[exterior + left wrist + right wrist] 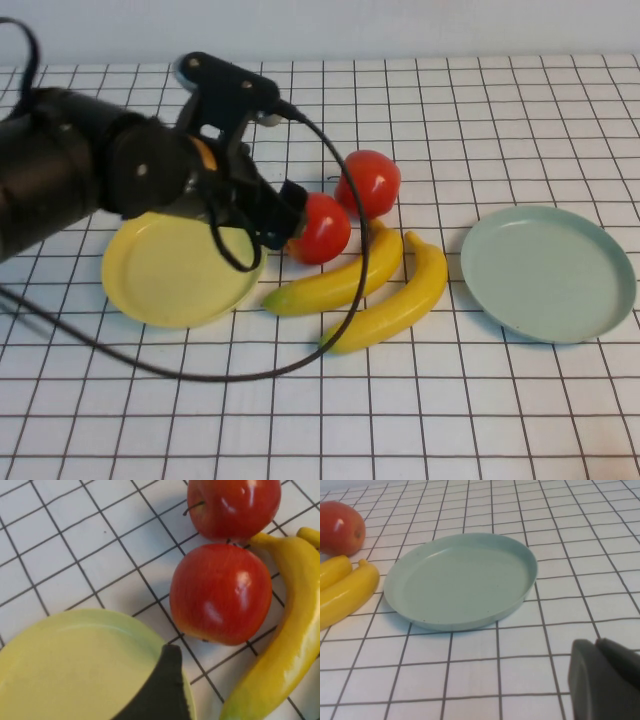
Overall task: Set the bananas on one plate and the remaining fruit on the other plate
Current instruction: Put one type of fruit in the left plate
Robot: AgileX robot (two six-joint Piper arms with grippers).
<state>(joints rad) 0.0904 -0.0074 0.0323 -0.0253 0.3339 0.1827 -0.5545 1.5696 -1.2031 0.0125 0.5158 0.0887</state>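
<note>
Two red apples lie mid-table: the near apple [320,228] and the far apple [370,182], which has a thin dark stem [192,507]. Two yellow bananas [340,283] [400,300] lie side by side in front of them. The yellow plate [170,270] is at the left and the blue-green plate [548,272] at the right; both are empty. My left gripper [290,215] is open, high over the yellow plate's right rim. Only one of its fingers [162,690] shows in the left wrist view. My right gripper [596,647] is shut and empty, on the near side of the blue-green plate [460,580].
The table has a white cloth with a dark grid [480,420]. A black cable [300,360] loops from the left arm over the bananas and the front of the table. The right arm is out of the high view.
</note>
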